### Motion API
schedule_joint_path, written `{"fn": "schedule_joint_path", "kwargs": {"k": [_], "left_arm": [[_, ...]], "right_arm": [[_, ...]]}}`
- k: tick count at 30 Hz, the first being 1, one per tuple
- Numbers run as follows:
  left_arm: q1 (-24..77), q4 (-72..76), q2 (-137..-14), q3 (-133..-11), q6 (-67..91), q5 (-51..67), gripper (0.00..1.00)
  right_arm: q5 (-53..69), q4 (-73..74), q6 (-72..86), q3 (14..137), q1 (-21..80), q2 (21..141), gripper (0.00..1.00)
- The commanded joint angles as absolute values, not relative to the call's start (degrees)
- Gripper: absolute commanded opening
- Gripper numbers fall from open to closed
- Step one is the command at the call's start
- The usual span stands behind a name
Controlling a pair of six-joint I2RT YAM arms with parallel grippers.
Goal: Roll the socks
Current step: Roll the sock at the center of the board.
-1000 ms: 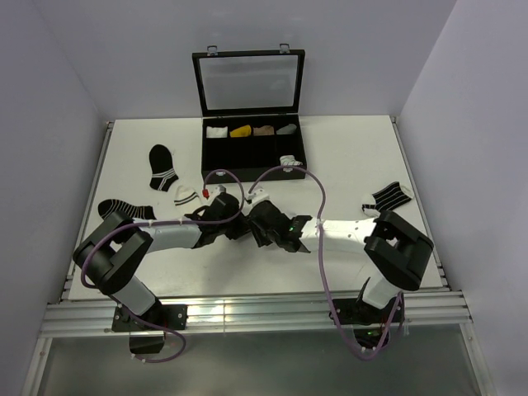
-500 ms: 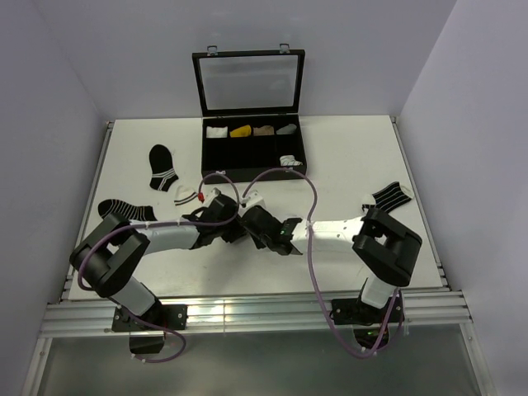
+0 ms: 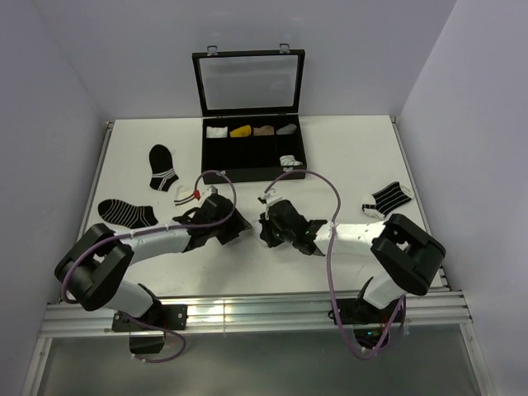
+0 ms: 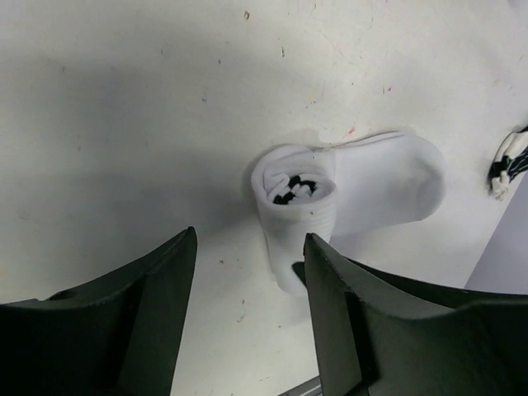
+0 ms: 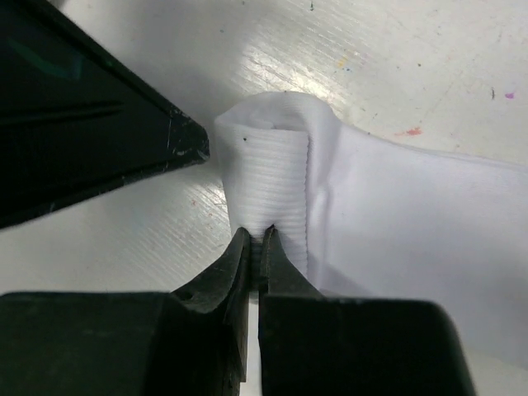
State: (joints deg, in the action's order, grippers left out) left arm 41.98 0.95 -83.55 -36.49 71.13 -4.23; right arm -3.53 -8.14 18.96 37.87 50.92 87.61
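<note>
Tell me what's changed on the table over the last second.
The two grippers, bunched together mid-table, have drawn apart: the left gripper backed left and is open, clear of the rolled sock; the right gripper closed, pinching the roll's edge. The box and loose socks stayed put.
</note>
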Motion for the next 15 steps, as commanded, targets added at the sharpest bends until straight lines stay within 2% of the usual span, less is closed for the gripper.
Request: {"fn": "schedule_joint_path", "kwargs": {"k": [1, 15], "left_arm": [[40.0, 1.8, -85.4, -40.1, 64.4, -0.8, 0.59], [35.3, 0.5, -107.3, -61.1, 35.6, 17.8, 0.57]], "right_arm": [[3.2, -5.9, 17.3, 34.5, 48.8, 87.4, 0.00], [2.8, -4.4, 15.6, 35.6, 48.5, 88.3, 0.00]]}}
